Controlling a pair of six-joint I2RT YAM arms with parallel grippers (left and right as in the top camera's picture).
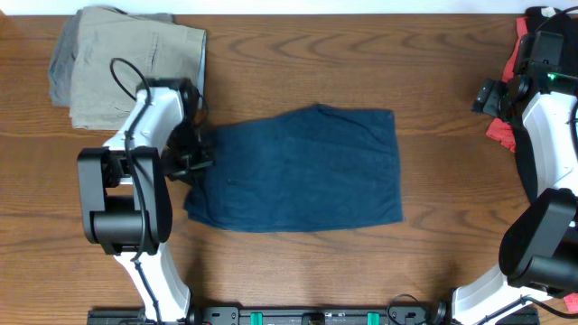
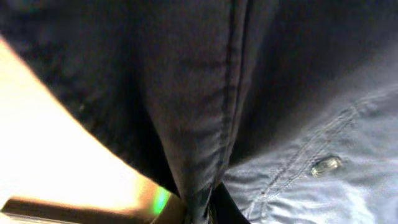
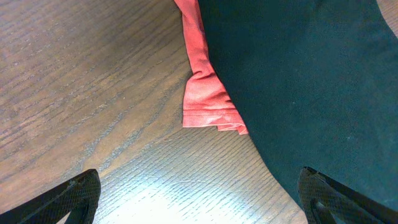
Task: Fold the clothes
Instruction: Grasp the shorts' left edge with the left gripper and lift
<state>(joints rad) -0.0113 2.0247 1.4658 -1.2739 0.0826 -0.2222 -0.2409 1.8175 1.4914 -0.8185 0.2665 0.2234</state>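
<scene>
Overhead, I counted five pieces of clothing on the brown wooden table (image 1: 361, 63) and two white robot arms, each ending in one black claw.

One pair of dark navy shorts (image 1: 302, 171) lay flat near the middle of the table, spread roughly as a rectangle, wider than tall. Its right edge was straight. Its top edge rose to a slight peak, and its left end narrowed and bunched where the left claw (image 1: 204, 153) met it.

One pair of folded khaki trousers (image 1: 126, 63) sat on a grey garment at the far left corner, apart from the shorts. One black garment (image 3: 298, 81) on top of a coral-pink one (image 3: 202, 93) lay at the far right, well apart from the shorts.

From the left wrist, navy cloth filled almost the whole view, very close and partly blurred. A stitched seam (image 2: 233, 93) ran down it. A lighter, paler panel with a line of stitching and one small metal stud (image 2: 326, 165) showed at the lower right. The folds drew together to a pinch at the bottom of the view, so the left claw looked clamped on the shorts' left end.

From the right wrist, the right claw (image 3: 199, 202) hung spread wide. Its two dark fingertips (image 3: 68, 196) sat at the bottom corners of the view, gripping nothing, above bare wood just beside the coral-pink edge.
</scene>
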